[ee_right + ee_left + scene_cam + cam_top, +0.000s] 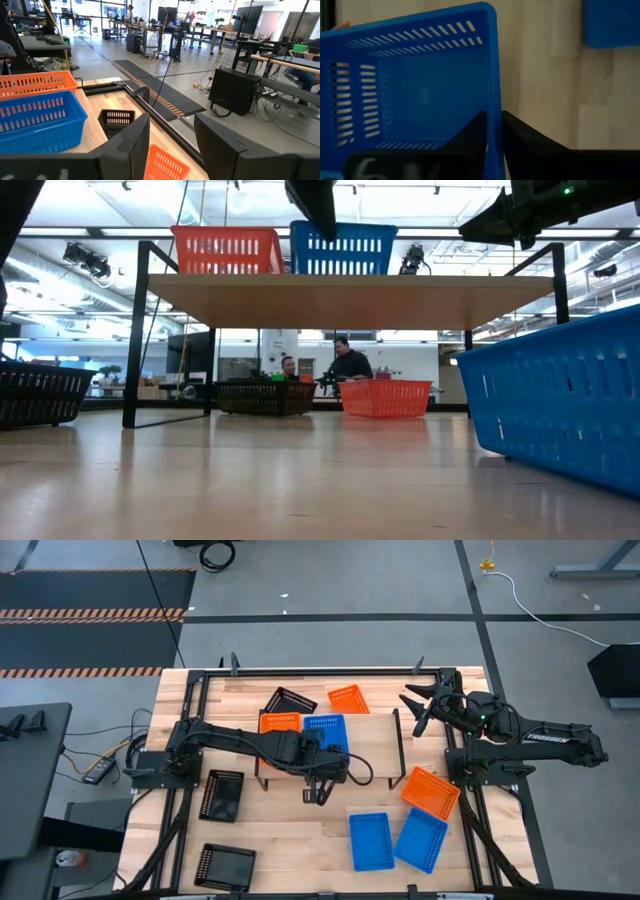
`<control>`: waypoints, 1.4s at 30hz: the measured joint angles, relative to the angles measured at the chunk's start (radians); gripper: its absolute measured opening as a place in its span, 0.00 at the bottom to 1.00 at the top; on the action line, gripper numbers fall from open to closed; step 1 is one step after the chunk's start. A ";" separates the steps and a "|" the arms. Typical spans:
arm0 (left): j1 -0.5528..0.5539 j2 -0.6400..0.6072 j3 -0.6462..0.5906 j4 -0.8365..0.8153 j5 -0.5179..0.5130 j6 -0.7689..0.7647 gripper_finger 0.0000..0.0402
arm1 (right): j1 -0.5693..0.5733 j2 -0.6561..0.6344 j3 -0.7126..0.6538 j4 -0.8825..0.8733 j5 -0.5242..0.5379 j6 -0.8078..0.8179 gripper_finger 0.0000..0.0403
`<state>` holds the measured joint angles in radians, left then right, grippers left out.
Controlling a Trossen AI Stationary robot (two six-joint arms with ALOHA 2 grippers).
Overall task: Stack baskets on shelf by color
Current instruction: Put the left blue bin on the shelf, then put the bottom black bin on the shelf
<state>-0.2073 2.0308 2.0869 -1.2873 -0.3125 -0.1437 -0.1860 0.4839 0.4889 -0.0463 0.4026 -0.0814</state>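
The shelf (375, 740) stands mid-table with an orange basket (280, 722) and a blue basket (325, 724) side by side on its left half; the low view shows both (228, 250) (343, 250) resting on the board (350, 300). My left gripper (322, 750) slants down over the blue basket (420, 90), slightly open, one finger on each side of its near wall. My right gripper (425, 705) waits level and open at the table's far right, with nothing between its fingers (170, 140). My left gripper stands astride the blue basket's near wall (493, 107), one finger (475, 132) inside and one (520, 135) outside, slanting down from the table's left. Whether either finger touches the wall I cannot tell. The basket sits flat on the shelf.
Behind the shelf lie a black basket (288, 700) and an orange one (347, 697). Two black baskets (222, 795) (225, 865) lie at the near left. An orange basket (430, 790) and two blue ones (372, 840) (422, 838) lie at the near right.
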 joint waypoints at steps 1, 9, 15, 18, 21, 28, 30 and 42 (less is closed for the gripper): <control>0.000 0.000 0.000 -0.003 -0.010 0.001 0.15 | 0.000 0.000 0.000 0.000 0.000 0.000 0.40; 0.000 -0.016 0.009 -0.013 -0.034 0.002 0.15 | 0.000 0.000 0.000 0.000 0.000 0.000 0.40; -0.016 -0.019 0.132 -0.028 -0.035 0.002 0.17 | 0.002 -0.002 0.000 0.014 -0.006 0.000 0.40; -0.041 -0.019 0.220 -0.082 -0.035 -0.011 0.18 | 0.010 -0.011 0.000 0.016 -0.014 0.000 0.40; -0.078 -0.033 0.269 -0.138 -0.035 -0.075 0.17 | 0.018 -0.025 0.000 0.015 -0.016 -0.002 0.40; -0.175 -0.080 0.230 -0.290 -0.064 -0.318 0.19 | 0.023 -0.052 0.000 0.013 -0.016 -0.015 0.40; -0.209 -0.074 0.229 -0.280 -0.061 -0.339 0.20 | 0.023 -0.055 0.000 0.009 -0.016 -0.015 0.40; -0.424 -0.012 0.229 -0.283 -0.030 -0.736 0.33 | 0.023 -0.059 0.000 0.003 -0.019 0.002 0.40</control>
<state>-0.6318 2.0190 2.3157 -1.5703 -0.3425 -0.8800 -0.1631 0.4248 0.4889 -0.0432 0.3836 -0.0790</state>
